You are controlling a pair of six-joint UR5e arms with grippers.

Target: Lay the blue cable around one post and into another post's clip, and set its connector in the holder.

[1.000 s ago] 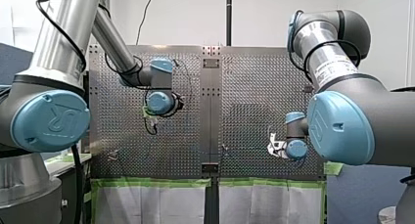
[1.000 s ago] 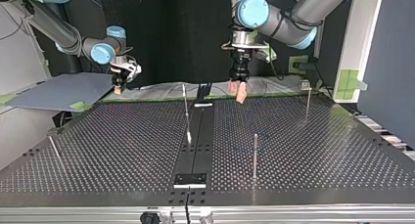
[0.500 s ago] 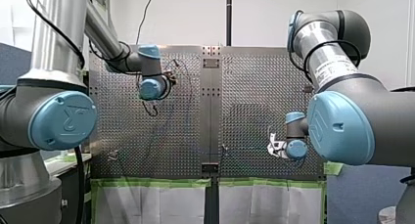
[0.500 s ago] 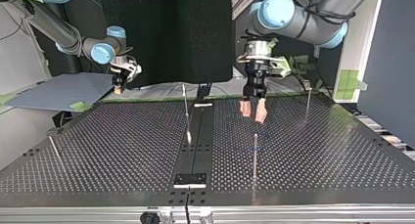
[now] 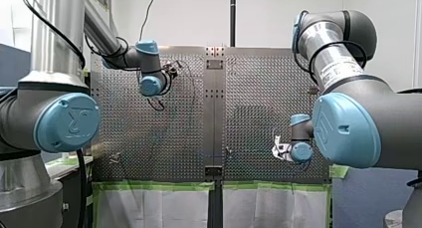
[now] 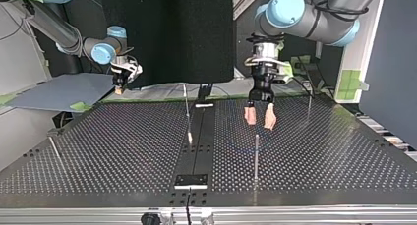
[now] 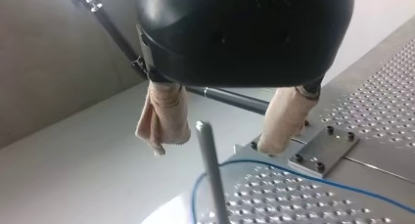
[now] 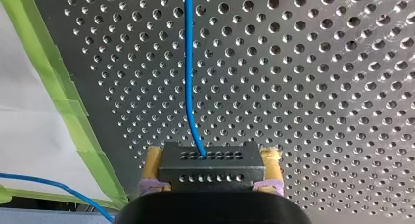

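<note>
Clamped on the connector; spread open over a post.

Grips the black connector (image 8: 210, 168) in my right pincer (image 8: 213, 153), pads tight on both its sides, blue cable (image 8: 188, 62) running off across the perforated counter (image 8: 318, 87). Holds my left pincer (image 6: 259, 118) empty, beige pads (image 7: 164, 116) well apart, a post (image 7: 210, 170) ahead between them, cable curving beside it. Barely shows the cable in front and top views. Carries a label (image 5: 338, 68) on my right arm, too small to read.

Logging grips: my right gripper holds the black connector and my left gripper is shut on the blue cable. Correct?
No: the left wrist view shows my left gripper open and empty, the blue cable below it. My right gripper does hold the black connector.
</note>
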